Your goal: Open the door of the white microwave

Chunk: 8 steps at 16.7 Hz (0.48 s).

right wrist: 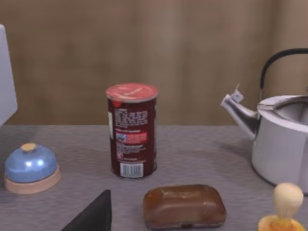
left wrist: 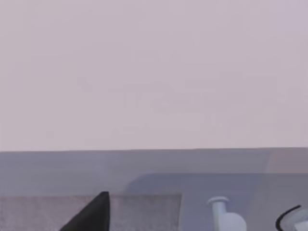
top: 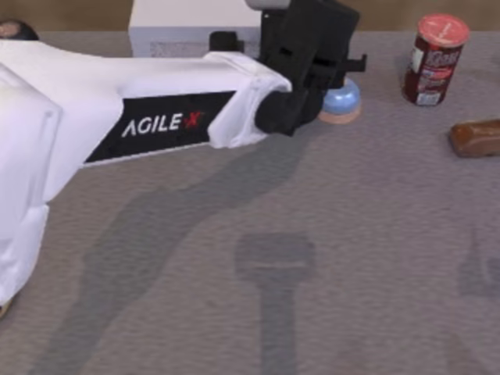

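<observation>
Microwave: the white microwave [top: 195, 27] sits at far edge of counter [top: 351, 258], left of centre in top view; only its top & a strip of front show there.
Door: the door [left wrist: 154, 72] fills most of left wrist view as a flat pale panel, very close to that camera; can't tell if it's ajar or closed.
Left arm: white AgileX arm reaches from top view's left across the counter; left claw [top: 312, 55] is right at the microwave's right front corner, above a blue bell.
Left claw state: can't tell, only 1 dark fingertip [left wrist: 91, 214] shows in left wrist view.
Right arm: not in top view; right wrist view shows just 1 dark fingertip [right wrist: 94, 214], so can't tell its claw state either.
Bell: blue bell [top: 341, 101] on a tan base, just right of microwave, partly under left claw.
Other items: red can [top: 433, 58] upright near far right; brown soap bar [top: 475, 138] near right edge, in front of can; metal kettle [right wrist: 284, 139] & a wooden-knobbed piece [right wrist: 284, 209] in right wrist view only.
</observation>
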### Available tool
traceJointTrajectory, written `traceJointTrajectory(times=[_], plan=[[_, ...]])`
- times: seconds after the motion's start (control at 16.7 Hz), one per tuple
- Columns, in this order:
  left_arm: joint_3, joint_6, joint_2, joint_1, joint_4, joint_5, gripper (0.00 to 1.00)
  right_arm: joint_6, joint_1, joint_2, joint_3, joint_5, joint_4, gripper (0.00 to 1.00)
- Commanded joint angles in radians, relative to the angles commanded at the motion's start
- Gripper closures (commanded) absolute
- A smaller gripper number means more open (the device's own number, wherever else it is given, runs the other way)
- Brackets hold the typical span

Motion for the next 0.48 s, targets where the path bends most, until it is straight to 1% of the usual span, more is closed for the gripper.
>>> traceJointTrajectory(times=[0.18,0.48], plan=[[0.0,0.0,0.0,0.0,0.0,0.0,0.0,0.0,0.0,0.0,0.0,0.0,0.0,0.0],[0.0,0.0,0.0,0.0,0.0,0.0,0.38,0.0,0.0,0.0,0.0,0.0,0.0,0.0]])
